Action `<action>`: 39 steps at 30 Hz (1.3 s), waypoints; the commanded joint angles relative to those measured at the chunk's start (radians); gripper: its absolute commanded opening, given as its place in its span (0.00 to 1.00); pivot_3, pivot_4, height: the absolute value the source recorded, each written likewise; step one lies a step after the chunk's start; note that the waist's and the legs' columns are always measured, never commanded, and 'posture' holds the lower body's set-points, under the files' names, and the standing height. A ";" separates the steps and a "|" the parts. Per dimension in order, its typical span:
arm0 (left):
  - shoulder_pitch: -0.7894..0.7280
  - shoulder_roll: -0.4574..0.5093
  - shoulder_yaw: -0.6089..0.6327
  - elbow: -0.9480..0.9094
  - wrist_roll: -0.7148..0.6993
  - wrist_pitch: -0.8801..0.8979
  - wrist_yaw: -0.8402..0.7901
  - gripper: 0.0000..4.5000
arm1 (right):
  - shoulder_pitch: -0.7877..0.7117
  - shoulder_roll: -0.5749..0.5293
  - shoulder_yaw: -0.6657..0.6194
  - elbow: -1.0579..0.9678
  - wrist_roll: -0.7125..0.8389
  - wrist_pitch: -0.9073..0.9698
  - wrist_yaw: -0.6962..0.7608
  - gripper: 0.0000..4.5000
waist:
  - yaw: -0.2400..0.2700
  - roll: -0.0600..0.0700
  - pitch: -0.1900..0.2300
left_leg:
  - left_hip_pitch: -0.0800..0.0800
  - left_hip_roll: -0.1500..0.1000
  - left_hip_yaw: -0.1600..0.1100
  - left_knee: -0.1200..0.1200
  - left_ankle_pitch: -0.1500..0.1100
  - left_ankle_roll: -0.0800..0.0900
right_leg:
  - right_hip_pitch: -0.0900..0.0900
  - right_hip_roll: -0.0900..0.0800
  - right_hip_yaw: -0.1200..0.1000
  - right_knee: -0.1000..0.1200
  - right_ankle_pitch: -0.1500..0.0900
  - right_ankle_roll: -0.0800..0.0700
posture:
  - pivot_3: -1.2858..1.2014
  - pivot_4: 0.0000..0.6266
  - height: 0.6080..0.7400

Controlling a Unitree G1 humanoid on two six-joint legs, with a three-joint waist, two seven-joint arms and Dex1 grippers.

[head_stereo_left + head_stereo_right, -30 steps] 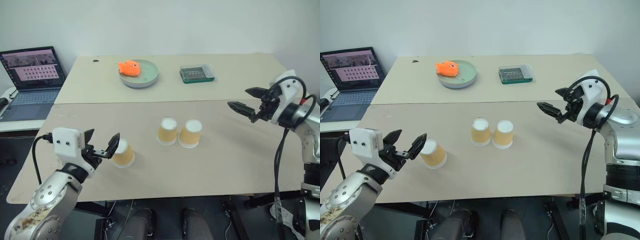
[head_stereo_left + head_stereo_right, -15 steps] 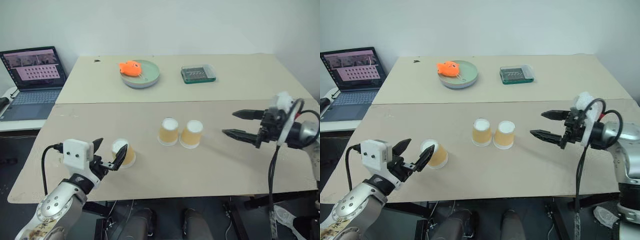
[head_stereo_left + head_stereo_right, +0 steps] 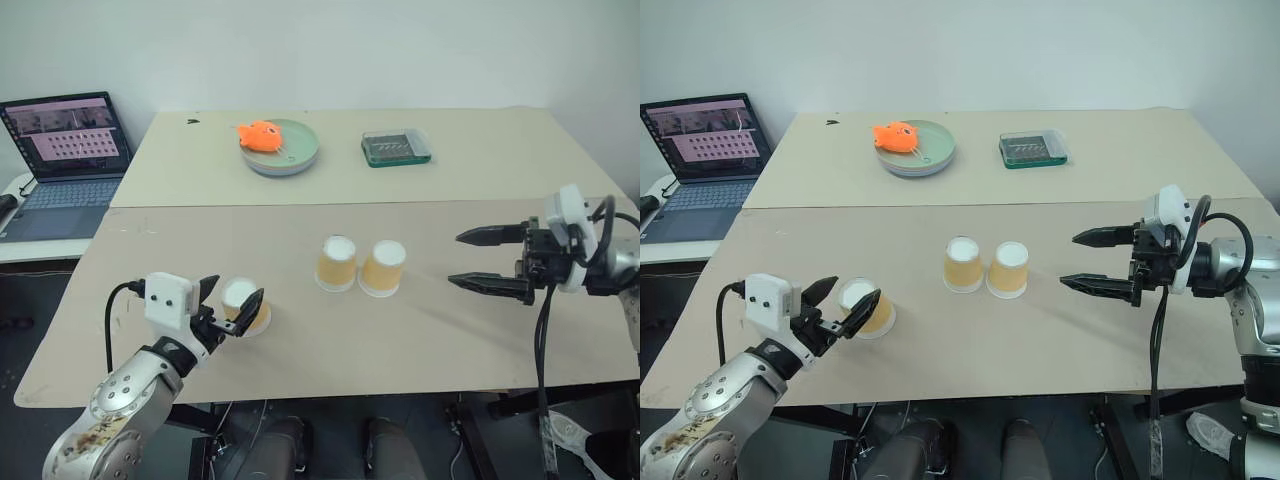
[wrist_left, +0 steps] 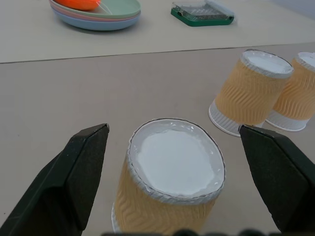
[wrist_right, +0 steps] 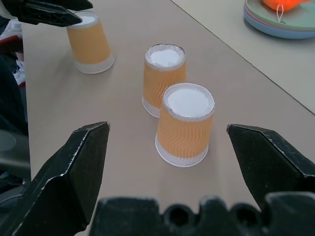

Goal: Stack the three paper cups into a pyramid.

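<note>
There are three paper cups, three plates, one orange toy fish, one green tray, one laptop and two tables.

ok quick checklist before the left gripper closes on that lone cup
1. Left gripper open wide enough: ok, fingers stand either side of the lone cup.
2. Cup upright, bottom up: ok.
3. Fingers touching the cup yet: not ok, gaps on both sides.
4. Base pair set side by side, bottoms up: ok.
5. Right gripper out of the way: ok, open and apart from the pair.
6. Gripper low enough on the cup wall: cannot tell.
</note>
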 commanded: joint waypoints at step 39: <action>-0.829 0.316 -0.137 0.561 0.017 -0.010 -0.532 0.56 | -0.019 0.018 -0.025 -0.049 0.018 -0.011 -0.129 1.00 | 0.009 -0.001 0.000 | -0.003 0.000 -0.001 0.000 -0.001 -0.001 | -0.005 0.001 -0.002 0.000 0.001 -0.002 | 0.52 0.24 1.00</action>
